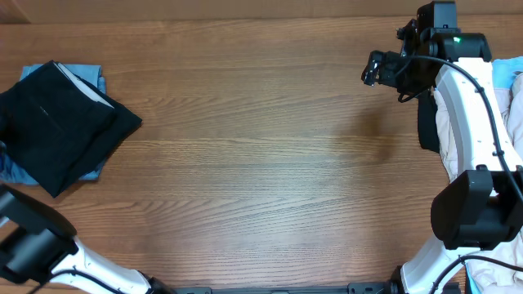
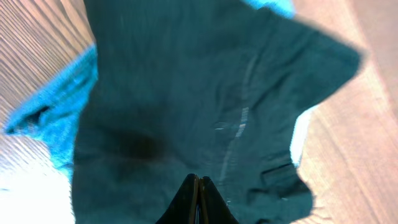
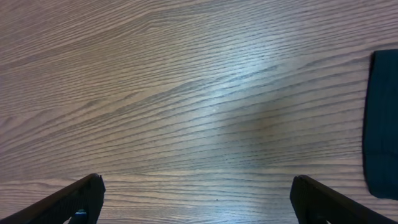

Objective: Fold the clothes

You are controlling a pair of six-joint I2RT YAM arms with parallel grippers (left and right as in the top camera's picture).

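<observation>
The black garment (image 1: 61, 126) lies folded at the table's left edge, on top of a light blue garment (image 1: 91, 79). In the left wrist view the black cloth (image 2: 186, 93) fills the frame, with the blue cloth (image 2: 56, 118) showing at its left. My left gripper (image 2: 198, 179) is shut, its tips well above the black cloth, with nothing visibly between them. My right gripper (image 1: 376, 69) is open and empty over bare wood at the far right (image 3: 196, 186).
A pile of other clothes sits at the right edge under the right arm: pale cloth (image 1: 448, 114), light blue cloth (image 1: 507, 73) and a dark piece (image 1: 426, 122), which also shows in the right wrist view (image 3: 380, 124). The wooden table (image 1: 261, 163) spans the middle.
</observation>
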